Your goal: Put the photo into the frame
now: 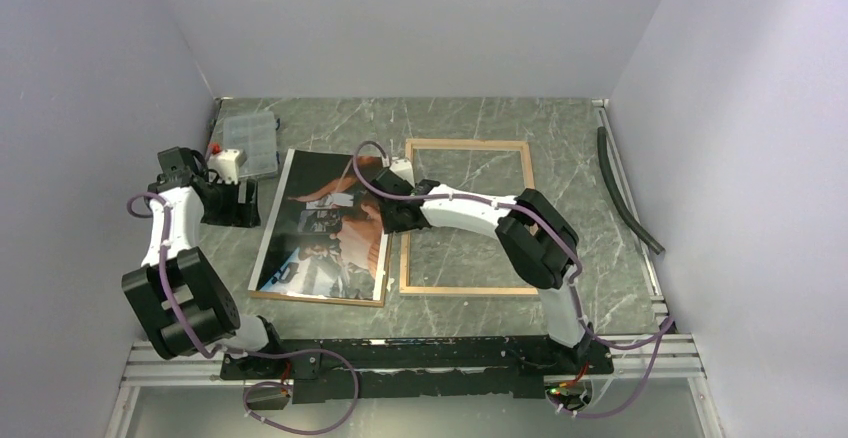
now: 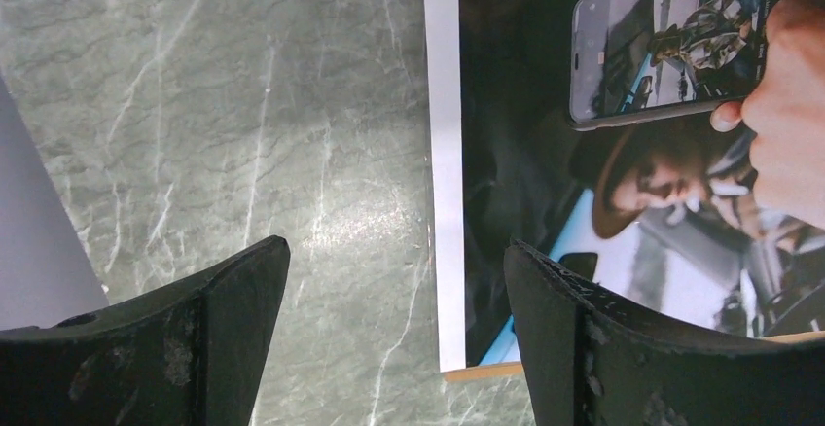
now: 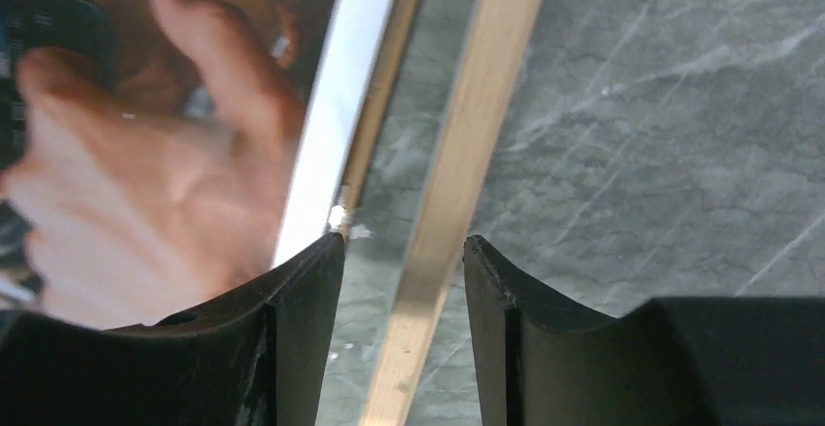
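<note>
My right gripper [image 3: 404,241] hangs part-open and empty, jaws straddling the left rail of the large light-wood rectangular frame [image 3: 457,154], probably to nudge it toward the dark reddish paper photo [image 1: 325,228] just beside. My left gripper [image 2: 394,246], wide open and empty, hovers at the photo's left edge. Frame holds nothing; photo lies centre-left on a brown backing board [image 1: 310,298]; clear plastic box [image 1: 250,146] upper left, contents unreadable.

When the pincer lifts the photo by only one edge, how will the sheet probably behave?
The photo looks paper-thin, with no visible edge thickness over the brown board beneath, so it would probably droop when lifted by one edge. Being large and flat, it likely weighs little and may slide on the board if pushed.
</note>
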`<state>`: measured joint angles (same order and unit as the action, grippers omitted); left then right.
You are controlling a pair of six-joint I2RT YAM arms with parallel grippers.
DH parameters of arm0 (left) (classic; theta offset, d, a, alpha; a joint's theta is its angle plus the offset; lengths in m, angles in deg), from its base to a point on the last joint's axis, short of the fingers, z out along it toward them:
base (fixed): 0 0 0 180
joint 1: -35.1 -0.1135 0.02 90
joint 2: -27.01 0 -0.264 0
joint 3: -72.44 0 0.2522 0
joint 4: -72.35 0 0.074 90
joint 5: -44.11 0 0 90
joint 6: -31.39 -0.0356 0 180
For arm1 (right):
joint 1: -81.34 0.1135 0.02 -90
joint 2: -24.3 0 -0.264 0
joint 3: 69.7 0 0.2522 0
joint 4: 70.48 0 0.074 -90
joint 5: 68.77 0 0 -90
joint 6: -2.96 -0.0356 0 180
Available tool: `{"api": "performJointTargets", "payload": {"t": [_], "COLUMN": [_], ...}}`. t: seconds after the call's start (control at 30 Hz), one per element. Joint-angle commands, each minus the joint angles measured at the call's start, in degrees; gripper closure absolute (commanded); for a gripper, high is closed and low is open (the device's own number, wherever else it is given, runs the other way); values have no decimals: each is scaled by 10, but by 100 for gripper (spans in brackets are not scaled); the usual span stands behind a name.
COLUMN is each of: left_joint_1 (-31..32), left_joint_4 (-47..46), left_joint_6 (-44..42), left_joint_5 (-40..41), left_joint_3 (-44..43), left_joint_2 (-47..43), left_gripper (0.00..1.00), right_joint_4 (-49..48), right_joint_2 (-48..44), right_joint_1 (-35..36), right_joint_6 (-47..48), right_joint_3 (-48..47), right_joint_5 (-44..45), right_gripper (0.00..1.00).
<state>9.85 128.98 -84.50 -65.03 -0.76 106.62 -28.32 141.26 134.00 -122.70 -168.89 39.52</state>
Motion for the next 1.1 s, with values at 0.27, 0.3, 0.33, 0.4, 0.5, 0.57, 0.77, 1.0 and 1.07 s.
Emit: {"api": "performJointTargets", "payload": {"t": [0.27,0.3,0.33,0.4,0.5,0.57,0.77,1.0,1.07], "left_joint_1": [-1,-1,1,5,11,11,12,47,60], "left_joint_4": [-66,-66,-67,-69,-71,-77,-124,-145,-152], "left_joint_6": [-7,-6,-5,-1,10,18,43,67,72], "left_joint_5": [-18,-24,-29,-31,-33,-27,3,24,31], "left_joint_3": [22,22,23,21,9,-2,-12,-18,-15], "left_joint_2": [55,54,53,53,61,68,102,136,140], "left_gripper": [18,18,18,18,18,20,24,25,25], "right_joint_4": [-48,-51,-53,-50,-44,-44,-96,-74,-70], "right_joint_2": [-74,-81,-90,-104,-115,-118,-87,-8,3], "right_joint_1": [-29,-33,-35,-34,-26,-18,-9,-12,-14], "right_joint_6": [-26,-28,-28,-27,-30,-38,-72,-99,-105], "right_joint_3": [124,129,130,120,82,54,23,-24,-24], "right_joint_5": [52,51,52,53,39,25,-58,-59,-54], "right_gripper": [55,55,54,50,42,39,34,34,34]}}
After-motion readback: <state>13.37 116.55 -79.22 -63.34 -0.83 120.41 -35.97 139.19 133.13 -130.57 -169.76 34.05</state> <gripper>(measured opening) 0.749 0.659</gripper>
